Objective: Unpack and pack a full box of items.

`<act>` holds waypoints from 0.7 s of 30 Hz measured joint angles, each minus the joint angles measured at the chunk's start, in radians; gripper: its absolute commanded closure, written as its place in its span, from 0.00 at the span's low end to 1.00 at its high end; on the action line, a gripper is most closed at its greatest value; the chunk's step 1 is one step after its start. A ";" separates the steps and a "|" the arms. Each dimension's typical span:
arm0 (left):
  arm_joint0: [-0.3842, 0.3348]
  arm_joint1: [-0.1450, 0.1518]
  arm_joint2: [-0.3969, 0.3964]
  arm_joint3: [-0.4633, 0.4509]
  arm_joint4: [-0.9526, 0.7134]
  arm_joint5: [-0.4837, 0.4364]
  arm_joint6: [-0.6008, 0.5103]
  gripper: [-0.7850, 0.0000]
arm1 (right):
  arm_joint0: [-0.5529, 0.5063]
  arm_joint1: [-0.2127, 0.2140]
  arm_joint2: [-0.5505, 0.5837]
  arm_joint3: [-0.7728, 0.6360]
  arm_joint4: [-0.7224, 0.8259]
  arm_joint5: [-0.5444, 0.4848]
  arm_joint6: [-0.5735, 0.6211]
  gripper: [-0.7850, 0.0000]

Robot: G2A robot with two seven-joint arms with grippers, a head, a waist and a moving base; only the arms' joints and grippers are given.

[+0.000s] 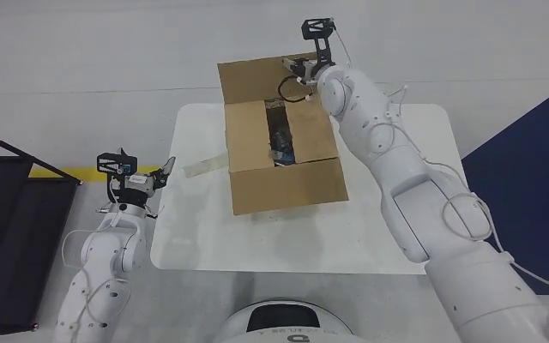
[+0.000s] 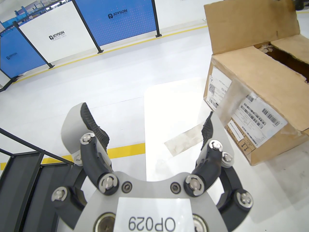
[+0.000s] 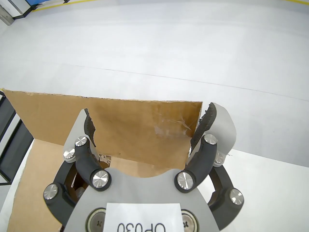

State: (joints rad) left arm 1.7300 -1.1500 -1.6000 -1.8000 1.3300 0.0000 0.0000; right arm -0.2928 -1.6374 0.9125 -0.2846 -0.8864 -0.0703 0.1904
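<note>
A brown cardboard box (image 1: 283,184) stands in the middle of the white table (image 1: 206,231), its top partly open, with dark items (image 1: 280,137) showing in the gap. Its far flap (image 1: 253,75) stands upright. My right gripper (image 1: 296,67) is open at the right end of that flap (image 3: 135,126), and one fingertip (image 3: 205,119) sits at the flap's side edge. My left gripper (image 2: 147,114) is open and holds nothing; it hovers at the table's left edge, apart from the box (image 2: 253,92). Shipping labels (image 2: 256,119) cover the box side facing it.
A strip of clear tape (image 1: 206,163) lies on the table left of the box (image 2: 183,140). A black rack (image 1: 26,231) stands on the floor to the left. Yellow floor lines and blue-and-white partition panels (image 2: 115,18) lie beyond. The table's front and right parts are bare.
</note>
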 measured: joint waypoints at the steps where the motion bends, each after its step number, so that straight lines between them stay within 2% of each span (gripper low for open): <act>1: 0.000 0.000 0.000 0.000 0.000 0.000 0.000 0.00 | 0.000 0.000 0.000 0.000 0.000 0.000 0.000 0.00; 4: 0.000 0.000 0.000 0.000 0.000 0.000 0.000 0.00 | -0.009 0.002 0.002 -0.011 0.001 -0.004 -0.009 0.00; 7: 0.000 0.000 0.000 0.000 0.000 0.000 0.000 0.00 | -0.037 0.018 0.025 -0.041 0.023 -0.086 -0.061 0.00; 9: 0.000 0.000 0.000 0.000 0.000 0.000 0.000 0.00 | -0.053 0.036 0.060 -0.056 0.062 -0.166 -0.126 0.00; 11: 0.000 0.000 0.000 0.000 0.000 0.000 0.000 0.00 | -0.087 0.053 0.102 -0.066 0.108 -0.222 -0.253 0.00; 14: 0.000 0.000 0.000 0.000 0.000 0.000 0.000 0.00 | -0.117 0.065 0.130 -0.083 0.135 -0.224 -0.364 0.00; 21: 0.000 0.000 0.000 0.000 0.000 0.000 0.000 0.00 | -0.152 0.109 0.154 -0.121 0.086 -0.499 -0.372 0.00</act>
State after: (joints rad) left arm 1.7300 -1.1500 -1.6000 -1.8000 1.3300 0.0000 0.0000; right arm -0.4448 -1.5282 1.0665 -0.4059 -0.8001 -0.5696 -0.1813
